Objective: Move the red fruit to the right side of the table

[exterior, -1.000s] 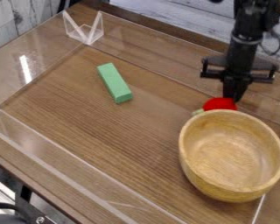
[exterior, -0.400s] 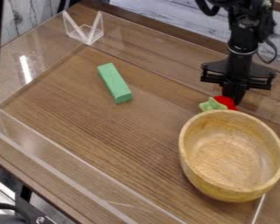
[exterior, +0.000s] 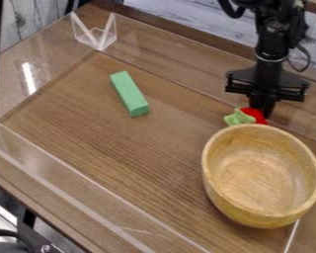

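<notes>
The red fruit is a small piece with a pale green cap pointing left. It is at the right rear of the table, just behind the wooden bowl's rim. My gripper points straight down right over it, with its dark fingers shut on the fruit's top. The fruit is low, at or just above the tabletop; I cannot tell whether it touches.
A round light wooden bowl fills the right front corner, close to the fruit. A green rectangular block lies left of centre. Low clear acrylic walls edge the tabletop, and the right wall stands just beyond the bowl.
The gripper has sunk a little onto the fruit. The fruit's green cap now shows on its left side, where before mostly red showed.
</notes>
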Robot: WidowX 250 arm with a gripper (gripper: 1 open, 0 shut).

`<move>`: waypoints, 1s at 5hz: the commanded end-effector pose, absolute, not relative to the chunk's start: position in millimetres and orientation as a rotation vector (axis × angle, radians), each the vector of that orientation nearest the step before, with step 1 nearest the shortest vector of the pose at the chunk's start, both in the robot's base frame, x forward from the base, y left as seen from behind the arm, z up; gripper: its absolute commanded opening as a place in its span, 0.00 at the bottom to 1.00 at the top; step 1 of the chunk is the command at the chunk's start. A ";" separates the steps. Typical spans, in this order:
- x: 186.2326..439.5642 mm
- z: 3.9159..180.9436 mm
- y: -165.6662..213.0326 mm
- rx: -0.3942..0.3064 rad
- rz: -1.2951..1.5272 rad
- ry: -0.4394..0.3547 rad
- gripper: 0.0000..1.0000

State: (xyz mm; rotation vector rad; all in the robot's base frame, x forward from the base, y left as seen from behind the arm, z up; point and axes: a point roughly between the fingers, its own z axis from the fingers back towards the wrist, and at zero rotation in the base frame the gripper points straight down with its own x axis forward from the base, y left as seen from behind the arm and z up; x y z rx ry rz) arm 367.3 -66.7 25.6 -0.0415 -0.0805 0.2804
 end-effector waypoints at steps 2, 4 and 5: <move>367.4 25.9 -32.2 -0.007 0.307 -0.080 0.00; 370.9 42.0 -23.3 0.002 0.269 -0.113 0.00; 373.5 57.8 -23.7 0.001 0.223 -0.140 0.00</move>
